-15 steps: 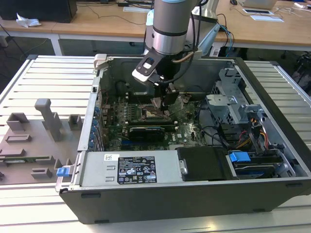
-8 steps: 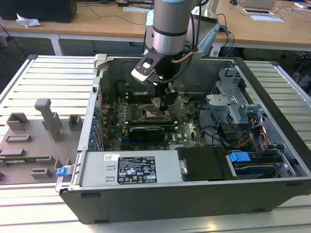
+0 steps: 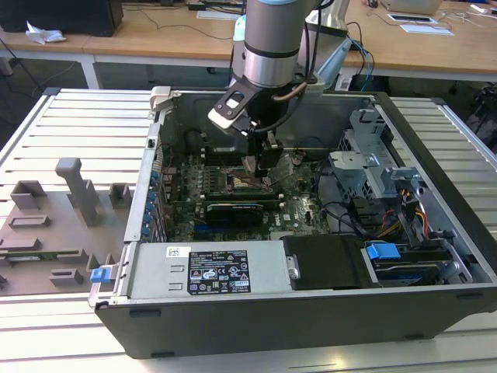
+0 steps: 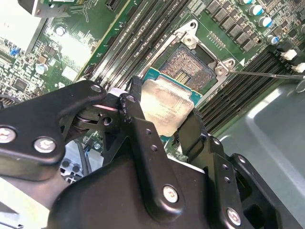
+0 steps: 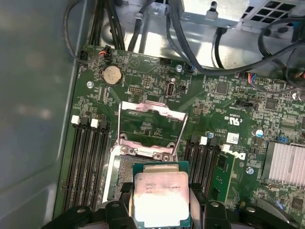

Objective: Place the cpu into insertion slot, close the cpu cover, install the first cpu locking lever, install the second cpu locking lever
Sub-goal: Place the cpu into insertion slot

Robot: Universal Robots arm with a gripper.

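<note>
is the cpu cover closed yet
No, the cover stands swung open off the slot, with the cpu held over it.

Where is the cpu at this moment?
In both wrist views the cpu is clamped in the gripper, just over the exposed insertion slot and not seated, with the cpu cover swung open beyond it.

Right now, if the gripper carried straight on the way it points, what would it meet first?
Probably the insertion slot: the gripper, shut on the cpu, hangs above its exposed centre, with the cpu cover swung back. Depth is unclear.
</note>
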